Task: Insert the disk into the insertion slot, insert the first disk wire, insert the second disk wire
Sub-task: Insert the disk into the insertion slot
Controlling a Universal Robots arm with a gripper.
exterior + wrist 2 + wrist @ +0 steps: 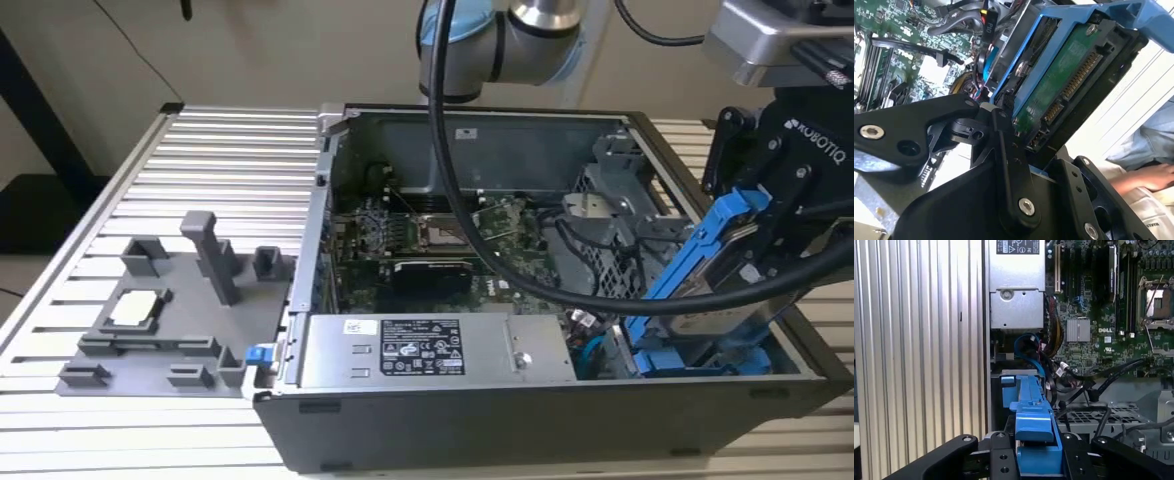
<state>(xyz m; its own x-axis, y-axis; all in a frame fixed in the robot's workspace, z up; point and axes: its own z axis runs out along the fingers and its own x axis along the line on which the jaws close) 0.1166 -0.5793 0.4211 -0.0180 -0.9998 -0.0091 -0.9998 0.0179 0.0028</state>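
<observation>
Gripper (763, 258) clamped on disk (697, 262), exterior view's lower right. Disk steeply tilted, lower end at insertion slot (707, 362), not seated.

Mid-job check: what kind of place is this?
Likely a robotics test bench for PC assembly: an open computer case on a ribbed metal table, a grey fixture plate beside it, the gripper holding the disk tilted into the case.

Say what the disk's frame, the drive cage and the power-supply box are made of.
Disk frame: bright blue, evenly coloured, moulded tabs, likely plastic.
Cage: dull grey perforated sheet, likely metal.
Power-supply box: silvery folded sheet, probably bare steel.
</observation>
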